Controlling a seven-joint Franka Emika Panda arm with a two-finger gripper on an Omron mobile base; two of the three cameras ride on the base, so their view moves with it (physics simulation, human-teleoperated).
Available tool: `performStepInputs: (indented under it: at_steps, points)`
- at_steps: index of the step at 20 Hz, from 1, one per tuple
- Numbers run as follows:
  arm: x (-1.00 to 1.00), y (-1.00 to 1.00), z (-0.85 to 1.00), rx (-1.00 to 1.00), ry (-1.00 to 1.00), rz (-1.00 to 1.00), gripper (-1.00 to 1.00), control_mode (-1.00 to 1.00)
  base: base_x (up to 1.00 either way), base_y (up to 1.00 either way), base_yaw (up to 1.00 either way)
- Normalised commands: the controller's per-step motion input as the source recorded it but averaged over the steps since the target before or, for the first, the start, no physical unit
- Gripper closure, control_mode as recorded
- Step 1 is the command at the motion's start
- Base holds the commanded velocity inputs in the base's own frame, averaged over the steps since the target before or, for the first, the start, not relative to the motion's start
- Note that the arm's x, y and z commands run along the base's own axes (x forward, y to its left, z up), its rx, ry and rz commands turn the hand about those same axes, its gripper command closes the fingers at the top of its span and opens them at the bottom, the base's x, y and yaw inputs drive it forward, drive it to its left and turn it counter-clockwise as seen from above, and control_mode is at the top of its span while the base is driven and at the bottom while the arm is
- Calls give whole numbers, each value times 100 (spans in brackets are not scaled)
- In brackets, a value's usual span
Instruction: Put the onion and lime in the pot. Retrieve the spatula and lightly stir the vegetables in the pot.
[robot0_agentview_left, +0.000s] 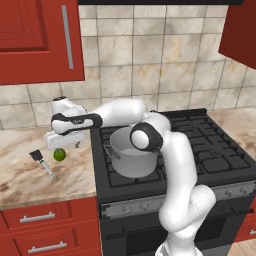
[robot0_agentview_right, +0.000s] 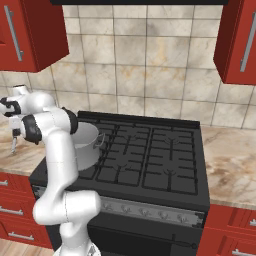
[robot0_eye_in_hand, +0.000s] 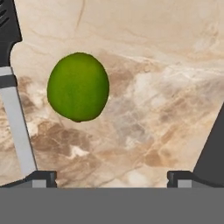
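One green ball, the lime (robot0_eye_in_hand: 78, 86), sat on the marble counter (robot0_agentview_left: 30, 175) directly under the gripper (robot0_agentview_left: 64, 145), and that was the relation the coming move turned on. In the hand view it lay toward ten o'clock from the middle of the frame, off-centre between the two finger tips (robot0_eye_in_hand: 40, 177), which stood wide apart with nothing between them. Judging from that, the hand would need a small shift toward the lime before closing, so the ball sits midway rather than against one finger.

Seen from above the lime looked slightly egg-shaped, its long axis running roughly from twelve to six o'clock in the hand view, narrower at the bottom; being near round, its heading mattered little for a grasp.

From the left base view the lime (robot0_agentview_left: 59, 154) rested just below the hand, to the nine o'clock side of the stove (robot0_agentview_left: 175, 145). Close by, at about eight o'clock from the lime, lay the spatula (robot0_agentview_left: 42, 163), blade at its ten o'clock end, handle trailing toward four o'clock. The pot (robot0_agentview_left: 131, 152) stood on the front left burner, at three o'clock from the lime. I could not tell whether the onion was already inside it.
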Motion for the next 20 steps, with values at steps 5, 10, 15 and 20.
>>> performStepInputs:
  at_steps: [5, 10, 15, 20]
  points:
    - [9, 26, -11, 0, 1, 0, -100, -100, 0, 0, 0]
    - [19, 8, -9, 1, 0, 0, -100, -100, 0, 0, 0]
    - [35, 4, -15, 1, 0, 0, -100, -100, 0, 0, 0]
    - [10, 4, -6, 0, 0, 0, -100, -100, 0, 0, 0]
